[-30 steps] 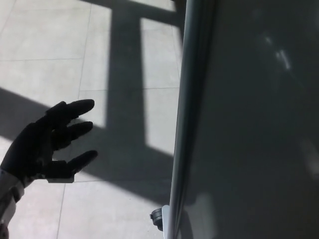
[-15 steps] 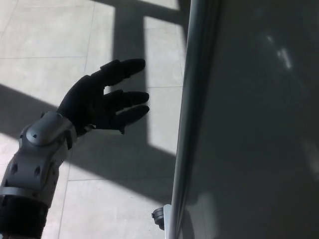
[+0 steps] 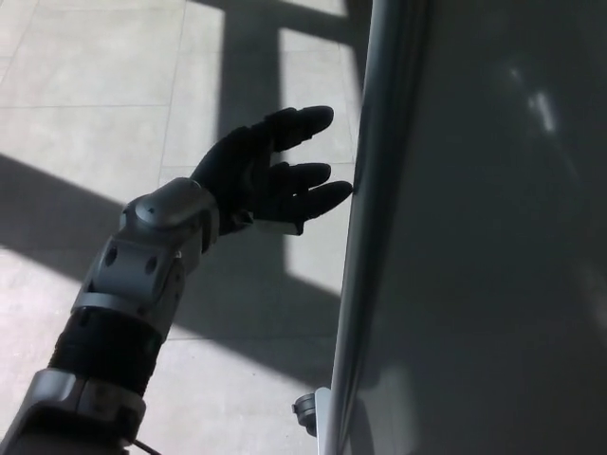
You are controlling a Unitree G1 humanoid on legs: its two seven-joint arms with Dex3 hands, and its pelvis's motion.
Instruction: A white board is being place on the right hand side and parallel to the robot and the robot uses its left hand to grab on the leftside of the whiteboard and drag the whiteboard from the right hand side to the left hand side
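— Left hand [image 3: 268, 171] is open, fingers spread and holding nothing, and I have it reaching out toward the right. The tip of the lowest finger [image 3: 327, 196] looks to be right at the frame edge [image 3: 365, 218] of the whiteboard [image 3: 484, 246]; I can't say for sure whether it touches.

— Where does the board sit from the hand?

— Directly to its right. It fills the whole right half of my view, and its left frame edge runs as one long line from near to far, leaning a little to the right at the far end. So the hand comes at that edge side-on, across its long axis.

— And the right hand?

— Not in view. The left is the only one near the board.

— What does the grab turn on, then?

— I judge the fingers must get around that frame edge, not just against it. A caster [image 3: 307, 411] shows near the bottom, on the floor [image 3: 104, 76], so I'd expect it to roll leftward once gripped.
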